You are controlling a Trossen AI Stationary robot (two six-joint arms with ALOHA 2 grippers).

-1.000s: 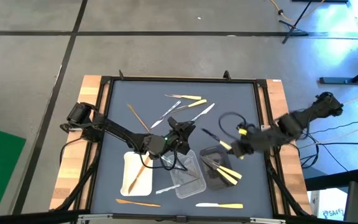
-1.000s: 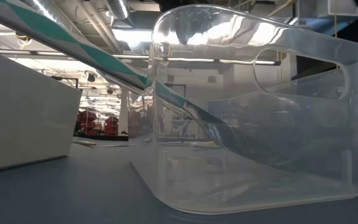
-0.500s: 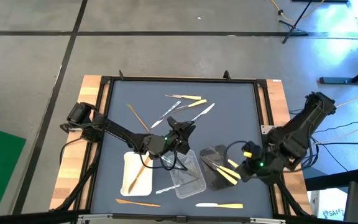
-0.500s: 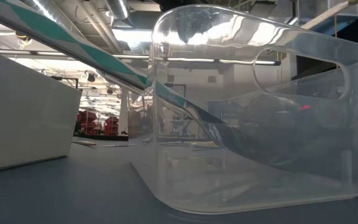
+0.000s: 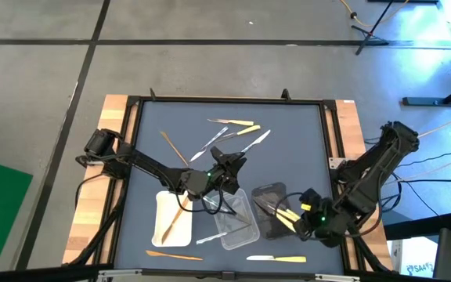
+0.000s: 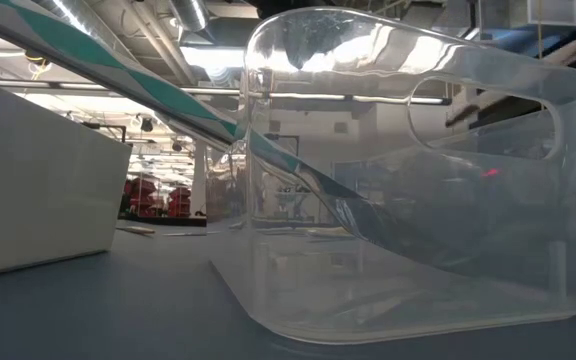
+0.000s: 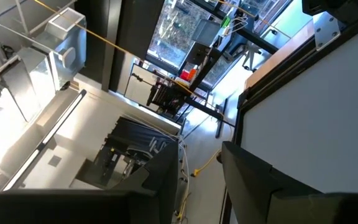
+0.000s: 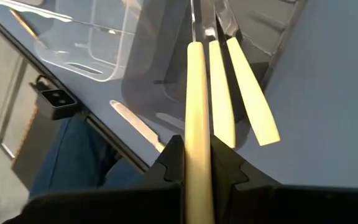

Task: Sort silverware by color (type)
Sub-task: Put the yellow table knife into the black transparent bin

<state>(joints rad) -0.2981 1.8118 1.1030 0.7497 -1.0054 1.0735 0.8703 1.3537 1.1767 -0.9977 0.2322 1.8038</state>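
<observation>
My right gripper [image 5: 304, 218] hovers by the right near corner of the black tray [image 5: 266, 194], shut on a pale yellow utensil [image 8: 197, 93]. Two more pale yellow utensils [image 8: 238, 93] lie in that tray, their handles sticking out over its rim. A wooden utensil [image 5: 178, 215] lies in the white tray [image 5: 163, 205], and the clear tray [image 5: 239, 229] stands between the two. My left gripper [image 5: 229, 161] hangs open above the table's middle with nothing between its fingers [image 7: 253, 180]. Loose silverware [image 5: 237, 125] lies farther back. My right gripper pinches the pale yellow utensil's handle [image 8: 197, 124] between its two fingers. The fingers slant down from the table's right near side and lie along the handle. The utensil reaches out over the black tray, in line with the two lying there; whether its far end touches them, I cannot tell.
Wooden [image 5: 174, 147], silver [image 5: 210, 145] and yellow pieces lie on the far half of the mat. A wooden utensil [image 5: 171, 254] and a pale knife [image 5: 276, 258] lie near the front edge. A person's leg [image 8: 67, 155] shows below the near edge.
My right gripper has swung toward the table's near edge and come down, turning as it went, from right of the table's middle to the black tray's right near corner. It carries the pale yellow utensil with it, still shut on it.
</observation>
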